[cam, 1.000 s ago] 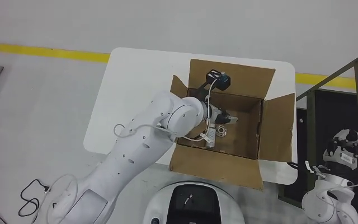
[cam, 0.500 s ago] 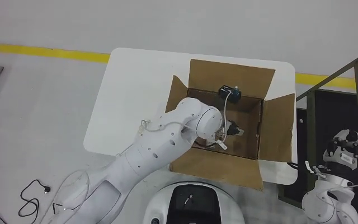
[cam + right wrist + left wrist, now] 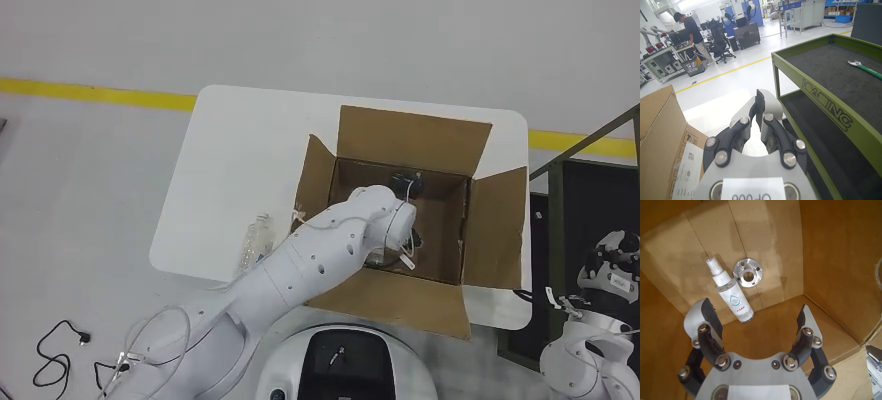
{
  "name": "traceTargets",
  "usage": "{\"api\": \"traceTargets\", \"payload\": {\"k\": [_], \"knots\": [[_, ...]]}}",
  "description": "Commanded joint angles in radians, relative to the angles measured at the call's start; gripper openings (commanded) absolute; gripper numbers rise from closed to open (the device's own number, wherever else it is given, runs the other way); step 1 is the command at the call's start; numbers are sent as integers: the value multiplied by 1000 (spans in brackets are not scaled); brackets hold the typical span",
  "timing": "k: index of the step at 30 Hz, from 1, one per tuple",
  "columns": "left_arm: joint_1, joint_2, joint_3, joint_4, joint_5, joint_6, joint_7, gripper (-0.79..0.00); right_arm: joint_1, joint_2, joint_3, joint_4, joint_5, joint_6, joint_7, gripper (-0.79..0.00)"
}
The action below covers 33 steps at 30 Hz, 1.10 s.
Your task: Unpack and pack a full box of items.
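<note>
An open cardboard box (image 3: 480, 215) stands on the white table (image 3: 240, 150). My left arm (image 3: 380, 225) reaches down into it. Inside, my left gripper (image 3: 755, 306) hangs open and empty above the box floor, close to a side wall. A white spray bottle (image 3: 733, 298) lies on the floor just beyond the fingertips. A round metal flange (image 3: 747, 273) lies beside the bottle's neck. My right gripper (image 3: 758, 97) is shut on nothing, held off the table's right end beside the box's outer wall (image 3: 660, 121).
A clear plastic bottle (image 3: 253, 243) lies on the table left of the box. A green two-shelf cart (image 3: 829, 79) stands right of the right gripper, with a wrench (image 3: 863, 68) on its top shelf. The box flaps (image 3: 415, 130) stand open around the left arm.
The left arm has reached down deeper into the box. Its forearm now covers the items inside, and the clear bottle on the table has come into sight.
</note>
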Motion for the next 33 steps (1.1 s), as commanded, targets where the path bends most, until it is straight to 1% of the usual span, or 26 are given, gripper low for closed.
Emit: {"api": "traceTargets", "payload": {"k": [1, 11, 14, 20, 23, 25, 27, 29, 31, 33], "knots": [[0, 1, -1, -1, -1, 0, -1, 0, 0, 0, 0, 0, 0, 0, 0, -785], [0, 1, -1, -1, -1, 0, -1, 0, 0, 0, 0, 0, 0, 0, 0, -785], [21, 3, -8, 0, 6, -13, 28, 0, 0, 0, 0, 0, 0, 0, 0, -785], [39, 1, -8, -13, 56, 50, -10, 0, 0, 0, 0, 0, 0, 0, 0, -785], [41, -2, 10, -12, 103, 72, -38, 0, 0, 0, 0, 0, 0, 0, 0, -785], [49, -3, -2, -16, 94, 84, -47, 0, 0, 0, 0, 0, 0, 0, 0, -785], [56, -3, -7, -10, 103, 93, -53, -299, 0, 0, 0, 0, 0, 0, 0, -785], [61, -5, -8, 1, 120, 110, -61, -305, 0, 0, 0, 0, 0, 0, 0, -785], [64, -7, -10, 6, 127, 121, -66, -397, 0, 0, 0, 0, 0, 0, 0, -785], [67, -8, -18, 10, 130, 129, -63, -406, 0, 0, 0, 0, 0, 0, 0, -785]]}}
